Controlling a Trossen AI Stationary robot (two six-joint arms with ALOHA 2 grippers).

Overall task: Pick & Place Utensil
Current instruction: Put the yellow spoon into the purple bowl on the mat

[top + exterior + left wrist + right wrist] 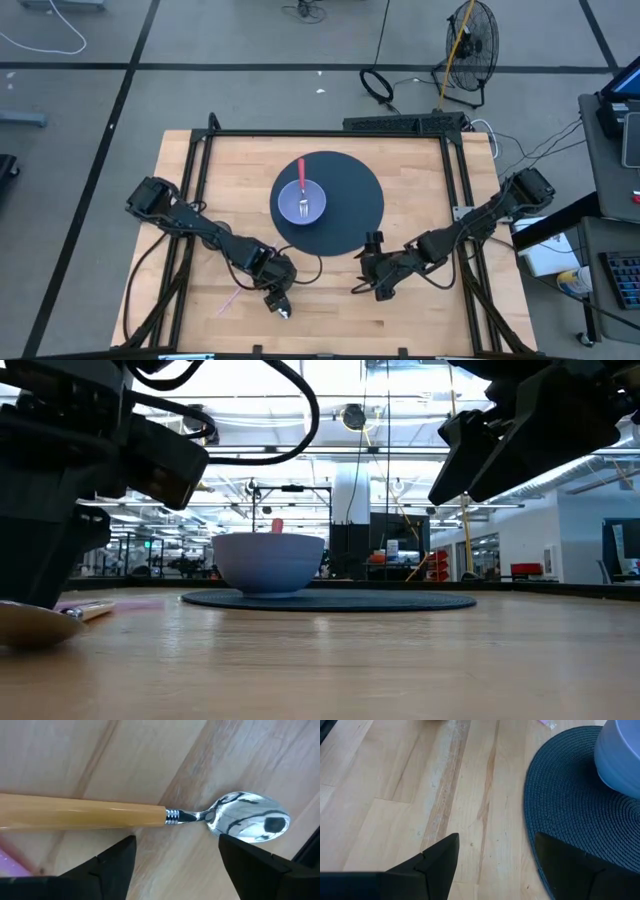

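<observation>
A spoon with a tan handle (80, 812) and a shiny metal bowl (252, 822) lies flat on the wooden table near its near edge. My left gripper (175, 852) is open just above it, one finger toward the spoon's handle and one toward its bowl, and I see no contact. The high view shows the left gripper (280, 300) over the spoon (287, 314). A lavender bowl (295, 205) holding a red-handled fork (302, 172) stands on a dark round mat (345, 225). My right gripper (362, 287) hovers open beside the mat's near edge.
A pink utensil (230, 298) lies on the table just left of the spoon. The right wrist view shows bare wood under the right gripper (495, 852), with the woven mat (570, 805) and the bowl's wall (625, 755) beyond. A fan and cables lie on the floor past the far edge.
</observation>
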